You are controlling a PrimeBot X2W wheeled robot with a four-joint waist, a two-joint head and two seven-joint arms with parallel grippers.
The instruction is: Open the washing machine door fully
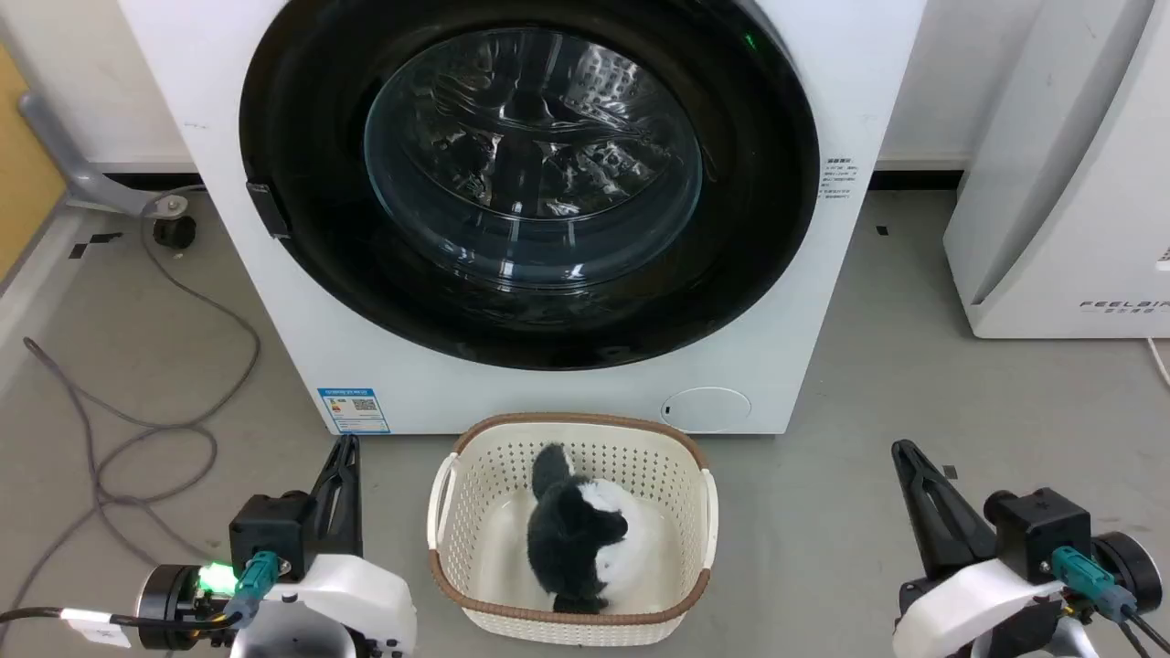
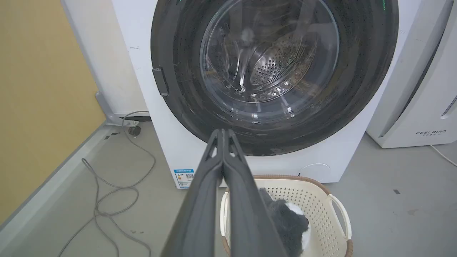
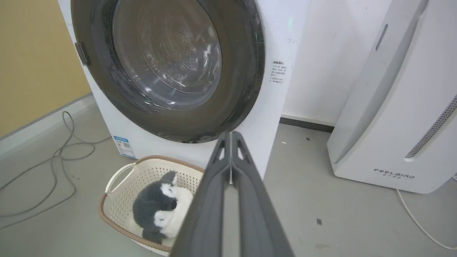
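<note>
- The door [image 1: 530, 174] is shut flat on the washer [image 1: 804, 356], at 12 o'clock in my head view.
- My left claw [image 1: 346, 448] sits at 7 o'clock, fingers pressed together, holding nothing.
- My right claw [image 1: 905, 452] sits at 5 o'clock, fingers together too.
- A basket [image 1: 585, 422] with a fluffy toy [image 1: 576, 539] is at 6 o'clock, between the claws.

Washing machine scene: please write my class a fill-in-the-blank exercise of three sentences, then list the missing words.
1. The washing machine door is ____ against the washing machine.
2. The plush toy lies ____ the basket.
3. The fingers of the left gripper and right gripper are ____, holding nothing.
Missing words: closed; inside; shut.
</note>
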